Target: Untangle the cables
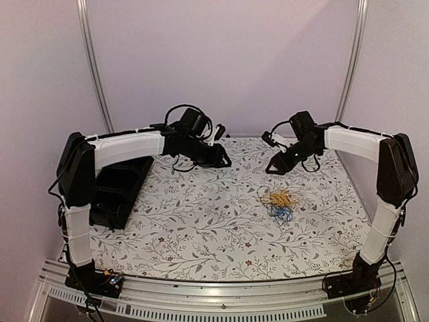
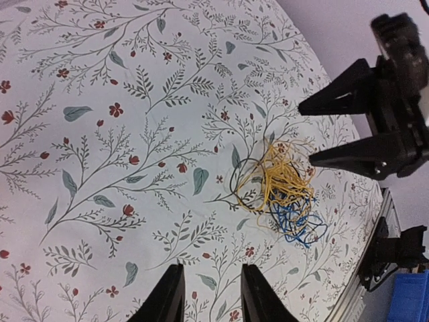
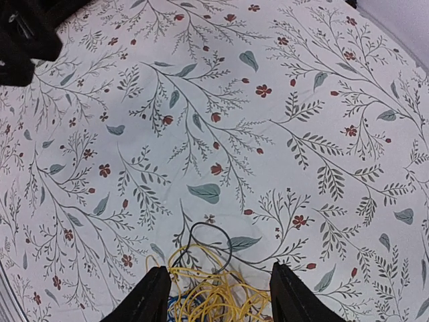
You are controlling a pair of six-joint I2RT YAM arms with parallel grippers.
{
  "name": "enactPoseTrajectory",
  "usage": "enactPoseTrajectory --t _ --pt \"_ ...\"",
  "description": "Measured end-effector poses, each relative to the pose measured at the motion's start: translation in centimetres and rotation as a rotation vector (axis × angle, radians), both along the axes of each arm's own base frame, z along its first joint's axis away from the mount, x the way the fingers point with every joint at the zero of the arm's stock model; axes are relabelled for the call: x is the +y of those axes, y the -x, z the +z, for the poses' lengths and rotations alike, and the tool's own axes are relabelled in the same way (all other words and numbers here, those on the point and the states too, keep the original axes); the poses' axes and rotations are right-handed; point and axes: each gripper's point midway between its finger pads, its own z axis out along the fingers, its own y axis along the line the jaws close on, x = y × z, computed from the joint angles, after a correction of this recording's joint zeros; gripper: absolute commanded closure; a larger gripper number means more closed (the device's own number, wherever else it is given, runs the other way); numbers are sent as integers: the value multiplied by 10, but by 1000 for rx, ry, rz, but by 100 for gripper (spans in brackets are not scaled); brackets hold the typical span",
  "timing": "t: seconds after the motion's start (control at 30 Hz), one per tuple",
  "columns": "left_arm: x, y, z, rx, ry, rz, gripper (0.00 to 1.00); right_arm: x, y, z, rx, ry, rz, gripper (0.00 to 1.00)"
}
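1. The cables lie in one small tangled heap on the flowered tablecloth, to the right of the middle of the table.
2. Yellow strands make up most of the heap. The blue ones are bunched on the side nearer the arm bases, and a thin dark loop sticks out at the far edge.
3. The right gripper hangs above the cloth just beyond the heap, not touching it. Its fingers are partly open with nothing between them.
4. The left gripper hovers over the back middle of the table, well apart from the cables. Its fingers are parted, less widely than the right one's, and it holds nothing.
5. The two grippers point toward each other with bare cloth between them.
6. A black tray sits at the left edge, under the left arm.
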Motion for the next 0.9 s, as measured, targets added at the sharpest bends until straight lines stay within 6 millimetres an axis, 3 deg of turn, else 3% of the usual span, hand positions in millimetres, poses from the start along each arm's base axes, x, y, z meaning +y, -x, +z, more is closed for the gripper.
enactPoseTrajectory --t 0.07,0.17,0.3,0.47,0.73,0.9 --pt "-1 0 0 -1 1 -4 68 -9 -24 -20 67 -14 -78 45" --pt "-2 2 1 0 7 -18 68 -21 -35 -52 164 -17 -140 44" --pt "-11 1 4 -7 20 -45 68 -20 -25 -80 290 -39 -127 43" --pt "-20 5 -1 2 19 -72 68 -6 -9 -93 385 -90 -64 46" --pt "-24 12 -17 38 1 -93 67 5 2 -107 458 -141 -21 86" --pt "-28 13 -26 46 5 -115 57 12 8 -101 481 -191 15 98"
